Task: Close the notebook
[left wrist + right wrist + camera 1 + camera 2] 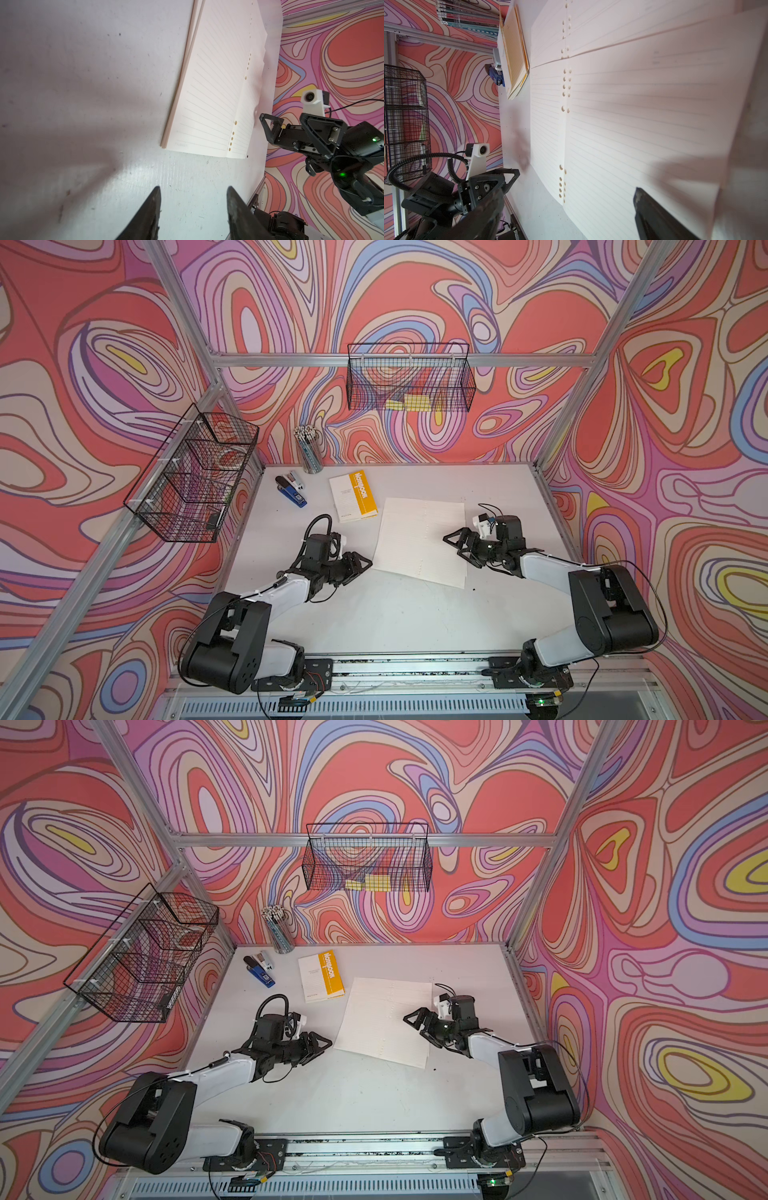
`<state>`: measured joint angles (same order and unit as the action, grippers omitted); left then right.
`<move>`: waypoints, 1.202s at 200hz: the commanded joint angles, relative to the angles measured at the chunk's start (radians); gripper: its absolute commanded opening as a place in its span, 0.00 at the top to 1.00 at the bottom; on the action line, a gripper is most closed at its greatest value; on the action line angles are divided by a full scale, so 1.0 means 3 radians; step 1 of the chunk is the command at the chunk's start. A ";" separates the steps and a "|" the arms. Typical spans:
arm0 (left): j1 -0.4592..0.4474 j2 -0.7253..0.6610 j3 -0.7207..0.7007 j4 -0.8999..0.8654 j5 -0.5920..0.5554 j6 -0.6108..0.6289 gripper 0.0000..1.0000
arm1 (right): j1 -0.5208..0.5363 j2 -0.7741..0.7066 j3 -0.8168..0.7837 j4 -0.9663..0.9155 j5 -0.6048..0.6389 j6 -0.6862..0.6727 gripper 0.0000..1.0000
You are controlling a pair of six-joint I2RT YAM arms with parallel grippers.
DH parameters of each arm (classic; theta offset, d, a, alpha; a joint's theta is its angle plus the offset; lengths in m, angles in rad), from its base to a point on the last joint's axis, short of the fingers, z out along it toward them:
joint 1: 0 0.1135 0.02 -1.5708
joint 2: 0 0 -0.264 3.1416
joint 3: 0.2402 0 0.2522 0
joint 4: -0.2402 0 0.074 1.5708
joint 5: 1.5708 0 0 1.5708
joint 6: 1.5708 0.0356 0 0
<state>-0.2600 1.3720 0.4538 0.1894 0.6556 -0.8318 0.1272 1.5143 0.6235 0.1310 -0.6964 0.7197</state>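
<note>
Notebook [216,87] cropped in wrist views.

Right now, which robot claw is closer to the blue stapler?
Left. The left gripper is on the stapler side of the open notebook. The right gripper is over the notebook's opposite page, farther away.

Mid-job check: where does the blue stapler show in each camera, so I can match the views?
Both top views: the stapler lies at the table's far left, in front of the pencil cup and left of the yellow pad.
Left wrist: not in it.
Right wrist: the stapler peeks out from behind the yellow pad.
Shared landmark: the open notebook, seen in all four.
</note>
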 commanded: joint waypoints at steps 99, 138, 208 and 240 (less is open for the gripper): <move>-0.0677 0.0056 -0.0289 0.1081 -0.0542 -0.1368 0.47 | -0.0005 0.0056 -0.0125 0.0003 0.0158 -0.0011 0.02; -0.1189 0.0236 -0.0413 0.1715 -0.1128 -0.1726 0.49 | -0.0006 0.0056 -0.0129 -0.0058 0.0159 -0.0034 0.02; -0.1686 0.0745 -0.0546 0.2536 -0.1962 -0.2389 0.54 | -0.0008 0.0008 -0.0172 -0.0053 0.0113 -0.0031 0.02; -0.1789 0.1069 -0.0623 0.3036 -0.2186 -0.2640 0.57 | -0.0005 0.0018 -0.0206 -0.0065 0.0117 -0.0051 0.02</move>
<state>-0.7742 1.6291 0.2852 0.9291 0.1028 -1.5246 0.1272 1.5200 0.5858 0.1177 -0.6621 0.7185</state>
